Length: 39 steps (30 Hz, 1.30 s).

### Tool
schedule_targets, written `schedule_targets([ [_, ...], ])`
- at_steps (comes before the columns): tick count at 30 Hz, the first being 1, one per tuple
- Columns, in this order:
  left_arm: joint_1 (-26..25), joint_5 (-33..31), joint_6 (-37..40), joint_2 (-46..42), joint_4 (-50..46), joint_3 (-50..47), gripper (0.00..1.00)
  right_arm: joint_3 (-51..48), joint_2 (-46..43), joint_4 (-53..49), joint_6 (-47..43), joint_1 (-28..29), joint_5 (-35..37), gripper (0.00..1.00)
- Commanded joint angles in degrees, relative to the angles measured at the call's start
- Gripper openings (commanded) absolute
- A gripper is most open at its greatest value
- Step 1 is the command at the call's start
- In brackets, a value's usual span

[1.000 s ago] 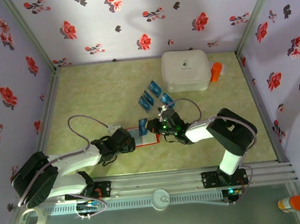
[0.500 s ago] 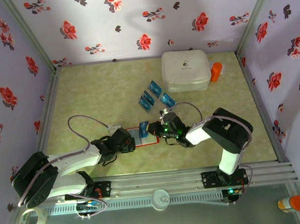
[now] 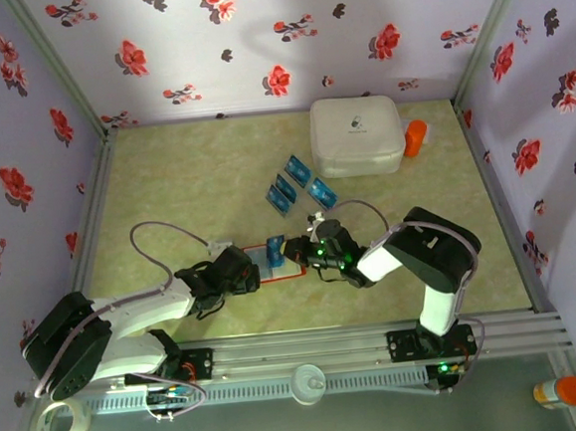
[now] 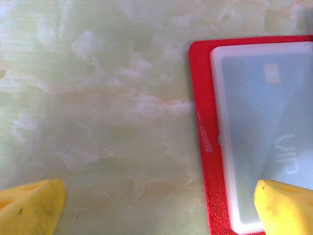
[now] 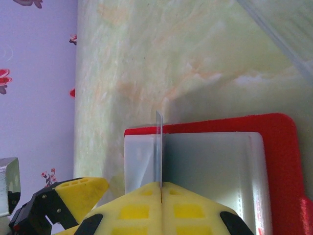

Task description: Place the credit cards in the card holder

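So the flat bright red card holder (image 4: 200, 122) is lying open on the pale green marbled table (image 3: 186, 184), right between the two arms. The right hand (image 5: 160, 188) is pinched tight on one thin blue card (image 3: 275, 243), held edge-on just over the holder's clear pocket. The left hand (image 4: 156, 210) is spread wide, one yellow fingertip (image 4: 286, 205) over the holder's corner. The other blue and teal cards (image 3: 294, 185) sit loose near the white rounded box (image 3: 357, 135).

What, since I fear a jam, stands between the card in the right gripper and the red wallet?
Nothing visible. The right gripper holds the card edge-on over the wallet and its clear pocket; the open left gripper sits at its edge.
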Motion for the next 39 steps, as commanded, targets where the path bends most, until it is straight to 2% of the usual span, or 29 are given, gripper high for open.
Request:
schedule_targets([
  [1,-0.35,-0.93,-0.98,-0.29,-3.44,-1.22,1.0,-1.15,0.84,0.45,0.32,0.41,-1.04,0.0],
  [19,-0.35,-0.95,-0.99,-0.38,-3.39,-1.26,1.0,-1.15,-2.29,-9.01,-2.32,0.97,-1.68,0.0],
  [39,-0.35,-0.99,-0.92,-0.41,-3.23,-1.39,1.0,0.29,-1.76,-12.15,-3.46,1.23,-4.07,0.0],
])
